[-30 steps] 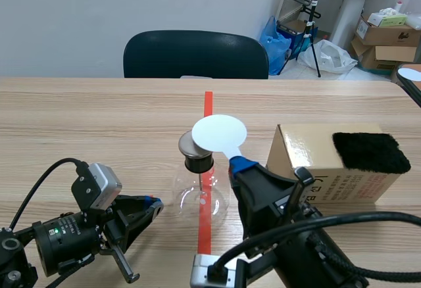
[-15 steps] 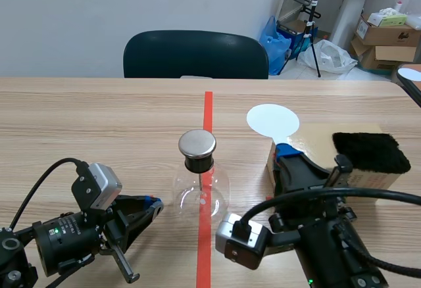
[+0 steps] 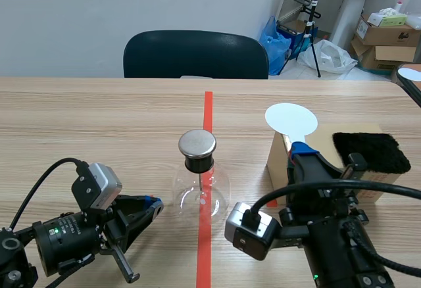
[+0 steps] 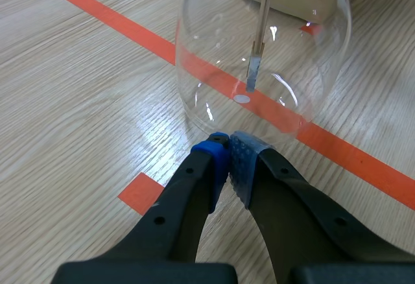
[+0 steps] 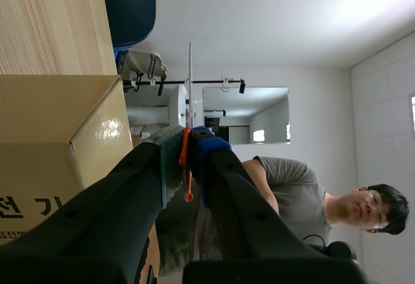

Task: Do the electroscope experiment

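The electroscope, a round glass flask (image 3: 200, 194) with a metal cap (image 3: 197, 143), stands on the red tape line at mid table. In the left wrist view the flask (image 4: 262, 44) sits just ahead of my left gripper (image 4: 230, 151), and a thin rod with foil (image 4: 254, 70) hangs inside it. My left gripper (image 3: 152, 206) lies low beside the flask, shut on nothing. My right gripper (image 3: 301, 150) is shut on the handle of a white disc paddle (image 3: 291, 118), holding it flat above the cardboard box (image 3: 316, 169). The right wrist view shows the paddle (image 5: 185, 167) edge-on between the fingers.
A black fur cloth (image 3: 370, 152) lies on top of the box. A dark chair (image 3: 196, 54) stands behind the table (image 3: 79, 117). In the right wrist view the box (image 5: 58, 135) is close beside my gripper and a person (image 5: 292, 193) is seen beyond it.
My right arm has carried the white disc to the right, from just above the flask's metal cap to over the box. The left arm and flask have not moved.
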